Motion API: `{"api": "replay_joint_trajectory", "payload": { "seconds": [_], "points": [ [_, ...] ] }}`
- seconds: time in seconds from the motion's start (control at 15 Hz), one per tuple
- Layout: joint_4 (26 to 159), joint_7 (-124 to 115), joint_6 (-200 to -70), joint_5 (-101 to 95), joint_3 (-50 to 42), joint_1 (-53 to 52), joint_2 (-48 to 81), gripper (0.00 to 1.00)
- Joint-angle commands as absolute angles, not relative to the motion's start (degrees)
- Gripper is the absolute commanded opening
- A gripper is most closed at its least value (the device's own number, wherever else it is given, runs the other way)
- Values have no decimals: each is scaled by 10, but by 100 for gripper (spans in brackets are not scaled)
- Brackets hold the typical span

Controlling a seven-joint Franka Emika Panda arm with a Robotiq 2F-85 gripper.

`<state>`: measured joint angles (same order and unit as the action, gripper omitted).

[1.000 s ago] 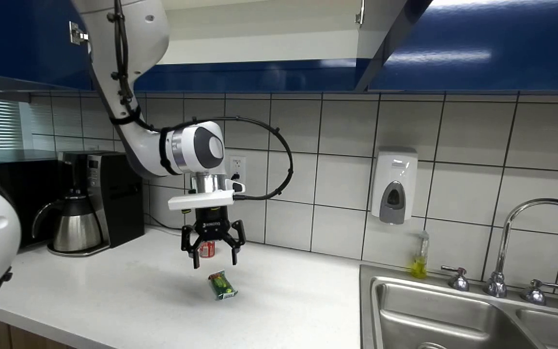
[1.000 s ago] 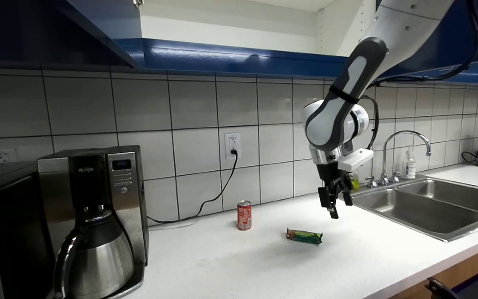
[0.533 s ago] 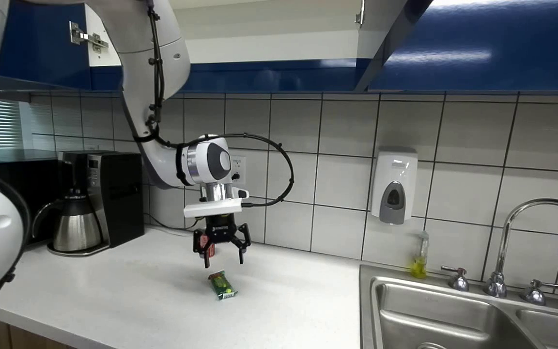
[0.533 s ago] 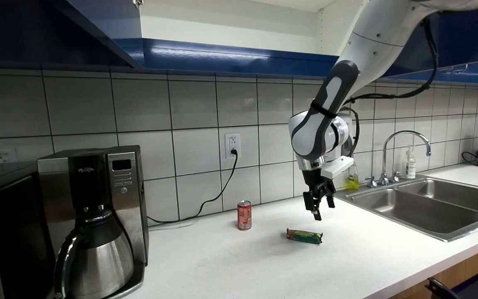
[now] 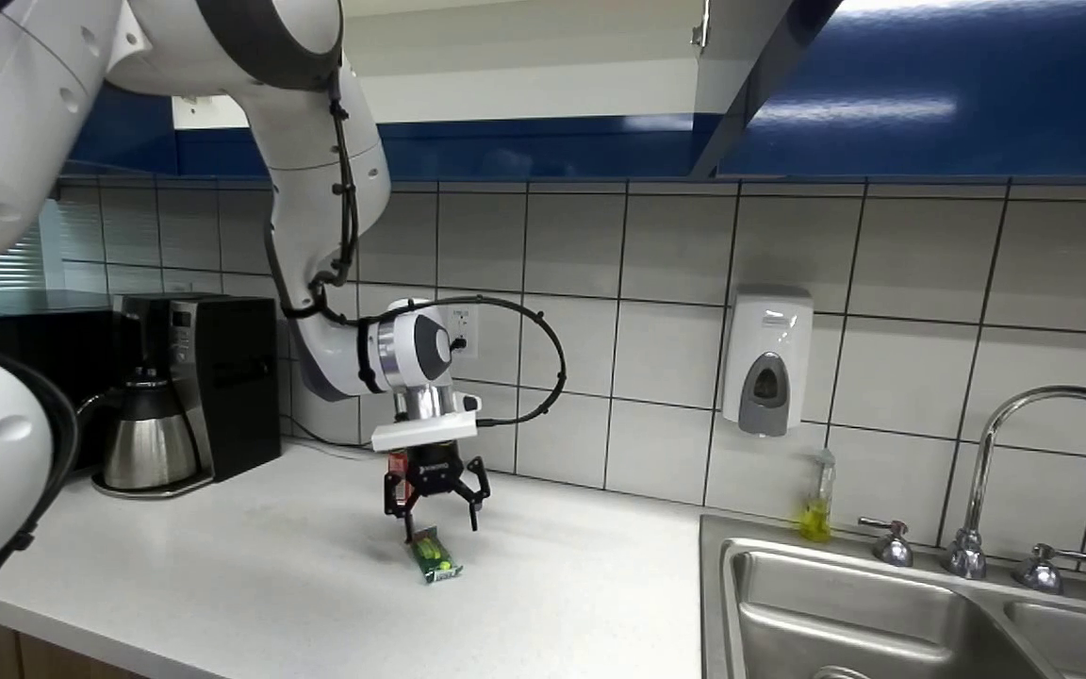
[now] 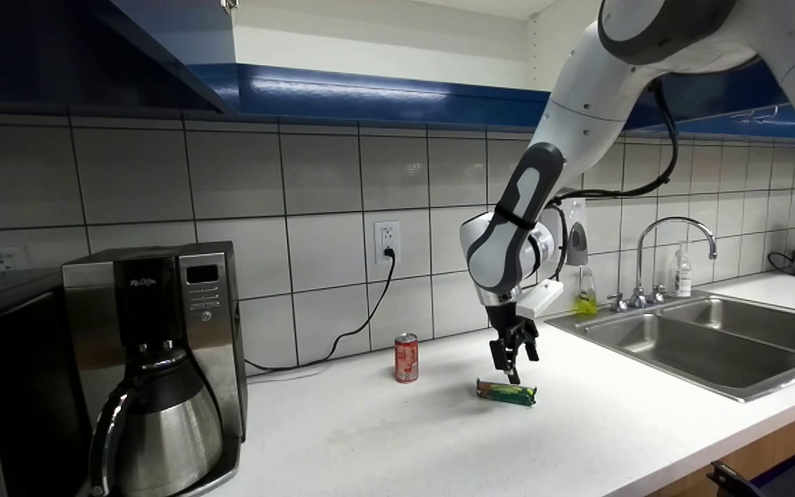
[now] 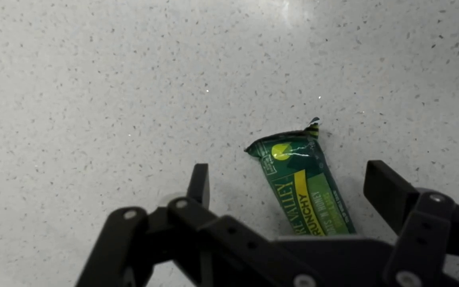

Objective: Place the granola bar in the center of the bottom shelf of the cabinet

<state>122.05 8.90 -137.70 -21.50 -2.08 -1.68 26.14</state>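
The granola bar (image 5: 435,554) is a green wrapped packet lying flat on the white counter, also seen in an exterior view (image 6: 506,393). My gripper (image 5: 441,530) is open and empty, pointing down just above and behind the bar; it also shows in an exterior view (image 6: 523,368). In the wrist view, the bar (image 7: 295,171) lies tilted between the open fingers (image 7: 287,165), touching neither as far as I can see; its near end is hidden by the gripper body. The cabinet (image 5: 543,148) is open overhead with a white interior (image 6: 384,45). The bottom shelf's upper surface is hidden from these low views.
A red can (image 6: 406,357) stands near the wall, partly hidden by the gripper in an exterior view (image 5: 399,471). A coffee maker (image 6: 204,310) with a steel carafe stands at one end, the sink (image 6: 722,345) at the other. Open blue doors (image 5: 929,94) hang overhead.
My gripper has moved down and closer to the granola bar, leftward in an exterior view and slightly rightward in an exterior view. The fingers stay open. The bar and can have not moved.
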Motion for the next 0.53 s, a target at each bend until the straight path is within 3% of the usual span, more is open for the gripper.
{"api": "replay_joint_trajectory", "payload": {
  "seconds": [0.0, 0.47],
  "points": [
    [1180, 108, -1381, -242, -21, -26, 305, 100],
    [1159, 134, -1400, -259, -17, -36, 339, 100]
  ]
}}
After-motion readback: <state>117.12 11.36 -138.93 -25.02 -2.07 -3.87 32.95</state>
